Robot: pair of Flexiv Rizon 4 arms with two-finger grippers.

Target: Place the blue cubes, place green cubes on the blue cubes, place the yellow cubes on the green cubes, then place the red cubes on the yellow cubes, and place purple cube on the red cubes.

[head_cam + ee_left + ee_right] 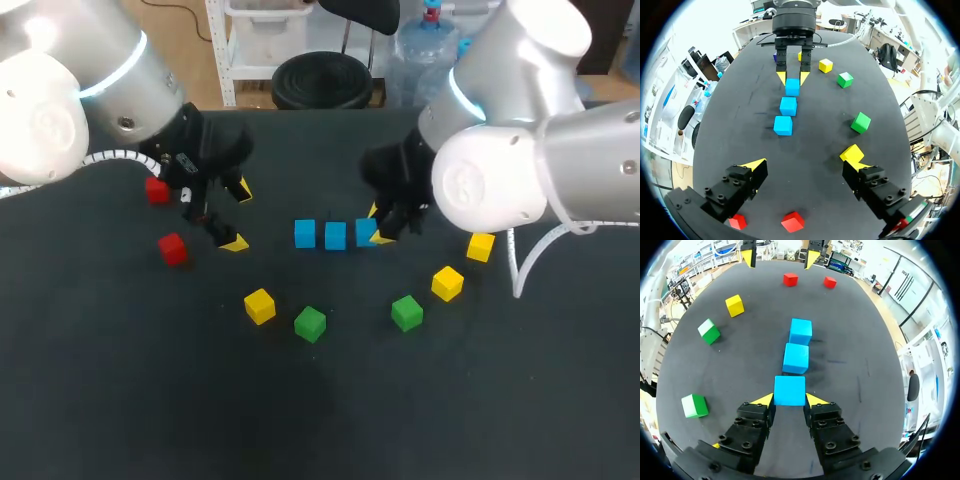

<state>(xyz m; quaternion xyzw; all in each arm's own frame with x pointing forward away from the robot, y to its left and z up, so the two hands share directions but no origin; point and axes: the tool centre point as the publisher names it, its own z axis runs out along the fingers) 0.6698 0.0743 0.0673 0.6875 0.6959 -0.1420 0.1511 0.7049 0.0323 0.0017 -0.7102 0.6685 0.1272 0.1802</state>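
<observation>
**Three blue cubes in a row, one in the right gripper**

Three blue cubes stand in a straight row, close but apart, on the black tabletop: left blue cube, middle blue cube, right blue cube.

- Right gripper: narrow, with its yellow tips against both sides of the right blue cube, which rests on the tabletop at the row's end.
- Left gripper: spread wide, holding nothing, hovering left of the row.
- Red cubes, two: far red cube and near red cube, both just left of the left gripper.
- Yellow cubes, three: left yellow cube nearer the robot than the row; middle yellow cube and right yellow cube right of the row.
- Green cubes, two: left green cube just beside the left yellow cube; right green cube near the middle yellow cube.
</observation>
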